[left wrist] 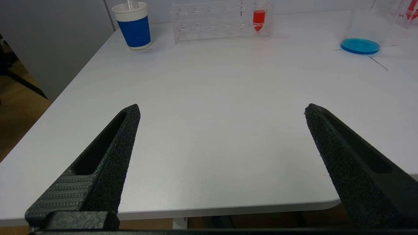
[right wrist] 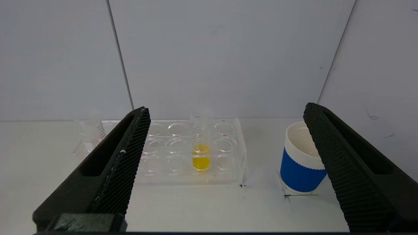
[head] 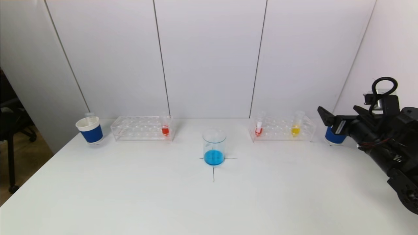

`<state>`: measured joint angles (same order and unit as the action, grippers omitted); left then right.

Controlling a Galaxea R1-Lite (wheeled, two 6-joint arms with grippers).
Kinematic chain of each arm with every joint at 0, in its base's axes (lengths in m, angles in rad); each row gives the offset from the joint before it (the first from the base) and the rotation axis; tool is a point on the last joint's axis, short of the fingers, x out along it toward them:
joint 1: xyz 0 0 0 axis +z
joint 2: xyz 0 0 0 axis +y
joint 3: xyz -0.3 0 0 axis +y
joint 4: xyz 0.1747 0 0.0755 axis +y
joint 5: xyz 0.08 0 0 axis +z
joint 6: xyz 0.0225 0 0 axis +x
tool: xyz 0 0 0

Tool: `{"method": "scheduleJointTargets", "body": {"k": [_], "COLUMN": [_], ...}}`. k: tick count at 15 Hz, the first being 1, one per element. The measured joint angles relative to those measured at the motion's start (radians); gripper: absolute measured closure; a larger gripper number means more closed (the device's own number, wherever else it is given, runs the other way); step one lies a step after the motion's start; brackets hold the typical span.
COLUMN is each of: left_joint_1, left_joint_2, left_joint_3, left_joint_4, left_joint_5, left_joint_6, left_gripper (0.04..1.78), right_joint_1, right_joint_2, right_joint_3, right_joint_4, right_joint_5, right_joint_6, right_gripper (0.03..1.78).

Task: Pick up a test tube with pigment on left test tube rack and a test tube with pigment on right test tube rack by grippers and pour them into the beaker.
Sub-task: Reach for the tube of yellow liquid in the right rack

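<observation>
White wall panels back a white bench (head: pixel 130 195) where the beaker (head: pixel 214 147), holding blue liquid, stands between two clear racks. On the left test tube rack (head: pixel 140 128) sits a red tube (head: pixel 165 125); the right test tube rack (head: pixel 282 129) holds a red tube (head: pixel 259 125) and a yellow tube (right wrist: pixel 201 143). The right gripper (right wrist: pixel 225 111) faces the yellow tube, fingers spread and empty; the left gripper (left wrist: pixel 222 109), also spread, hangs over the bench's near edge.

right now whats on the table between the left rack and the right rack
Only the beaker with blue liquid, standing on a marked cross, slightly nearer the robot than the left rack and right rack. The head view shows this; the table there is otherwise bare.
</observation>
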<state>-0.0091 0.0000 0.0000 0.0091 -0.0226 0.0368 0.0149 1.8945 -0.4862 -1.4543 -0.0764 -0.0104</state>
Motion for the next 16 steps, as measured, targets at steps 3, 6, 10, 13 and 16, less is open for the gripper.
{"method": "scheduleJointTargets", "body": {"k": [3, 6, 10, 13, 16], "left_joint_1": [0.000, 0.000, 0.000, 0.000, 0.000], "left_joint_2": [0.000, 0.000, 0.000, 0.000, 0.000], "left_joint_3": [0.000, 0.000, 0.000, 0.000, 0.000], "left_joint_4": [0.000, 0.000, 0.000, 0.000, 0.000], "left_joint_5": [0.000, 0.000, 0.000, 0.000, 0.000], "left_joint_6": [0.000, 0.000, 0.000, 0.000, 0.000], "left_gripper": [0.06, 0.06, 0.06, 0.06, 0.06], "right_joint_1": [-0.001, 0.000, 0.000, 0.000, 0.000], "right_joint_2": [0.091, 0.161, 0.230, 0.262, 0.289], "right_joint_3": [-0.059, -0.111, -0.161, -0.190, -0.213], "right_joint_4": [-0.012, -0.024, -0.034, -0.034, -0.034], "right_joint_5": [-0.013, -0.013, -0.014, -0.015, -0.016], "right_joint_6": [0.006, 0.004, 0.001, 0.000, 0.000], "right_gripper": [0.10, 0.10, 0.10, 0.10, 0.10]}}
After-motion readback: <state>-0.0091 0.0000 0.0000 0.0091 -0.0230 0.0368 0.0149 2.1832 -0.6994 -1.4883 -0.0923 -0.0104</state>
